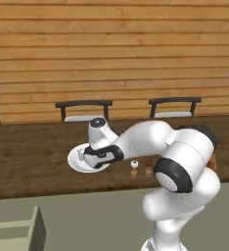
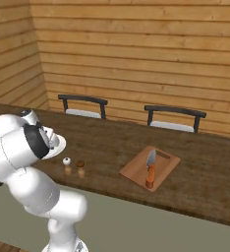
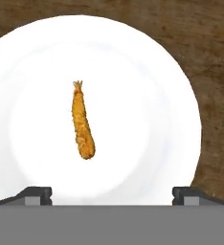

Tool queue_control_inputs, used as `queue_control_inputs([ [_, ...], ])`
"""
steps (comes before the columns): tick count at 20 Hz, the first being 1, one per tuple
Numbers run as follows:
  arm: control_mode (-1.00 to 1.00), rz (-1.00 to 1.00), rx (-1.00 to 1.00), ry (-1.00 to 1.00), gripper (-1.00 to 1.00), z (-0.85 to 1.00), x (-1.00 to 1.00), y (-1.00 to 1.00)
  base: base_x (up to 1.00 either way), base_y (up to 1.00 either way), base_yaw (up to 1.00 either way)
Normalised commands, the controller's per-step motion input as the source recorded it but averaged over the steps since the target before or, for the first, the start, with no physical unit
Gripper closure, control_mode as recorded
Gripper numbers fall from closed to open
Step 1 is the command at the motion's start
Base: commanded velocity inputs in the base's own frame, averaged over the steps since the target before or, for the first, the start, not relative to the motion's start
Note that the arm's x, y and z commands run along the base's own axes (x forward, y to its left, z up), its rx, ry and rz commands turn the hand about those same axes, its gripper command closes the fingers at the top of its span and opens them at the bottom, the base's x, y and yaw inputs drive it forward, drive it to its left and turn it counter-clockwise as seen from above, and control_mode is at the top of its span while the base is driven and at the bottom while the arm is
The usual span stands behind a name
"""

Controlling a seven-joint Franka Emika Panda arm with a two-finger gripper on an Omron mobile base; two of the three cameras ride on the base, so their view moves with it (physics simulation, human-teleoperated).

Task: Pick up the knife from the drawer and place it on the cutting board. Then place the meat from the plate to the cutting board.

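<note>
End effector (image 3: 112, 194) status: jaws spread to full width, nothing between them, positioned above the plate (image 3: 147, 62) with both dark fingertips (image 3: 35, 194) low in the hand view, flanking the plate's near rim.

Risk 1, missed grasp. The meat (image 3: 82, 122) lies left of the midline between the fingertips. A straight descent would probably close on bare plate or clip one end of the piece. Cause: lateral offset not corrected before lowering.

Risk 2, roll-out. The piece is narrow and tapered. If the jaws close along its length instead of across it, it may pivot or skid on the smooth plate.

Risk 3, plate contact. Too deep a descent would drive the fingertips into the plate and shift it on the table (image 1: 28, 152).

Risk 4, transfer. The cutting board (image 2: 136, 172) sits well apart from the plate, beyond the two shakers (image 2: 73, 167), and the knife (image 2: 150, 170) already lies on it. A low carry could strike the shakers; a careless release could land on the knife.

Meat appearance: small, elongated, orange-brown, rough crumbed surface, thicker at one end, with a thin tail-like tip at the other. It rests alone near the plate's centre.
</note>
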Motion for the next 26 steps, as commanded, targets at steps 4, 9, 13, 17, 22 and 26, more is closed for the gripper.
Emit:
queue_control_inputs([
  [4, -1.0, 0.03, 0.0, 0.03, -1.0, -0.26, 0.28, 0.03, 0.0, 0.0, 0.0],
  [9, -1.0, 0.0, 0.0, 0.04, -1.0, -0.23, 0.23, 0.11, 0.0, 0.0, 0.0],
  [13, -1.0, 0.0, 0.0, 0.05, -1.0, -0.22, 0.19, 0.11, 0.0, 0.0, 0.0],
  [17, -1.0, 0.0, 0.0, 0.04, -1.0, -0.29, 0.21, 0.04, 0.0, 0.0, 0.0],
  [22, -1.0, 0.0, -0.01, 0.05, -1.0, -0.3, 0.19, 0.06, 0.0, 0.0, 0.0],
  [26, -1.0, 0.0, -0.01, 0.03, 1.0, -0.25, 0.11, 0.11, 0.0, 0.0, 0.0],
])
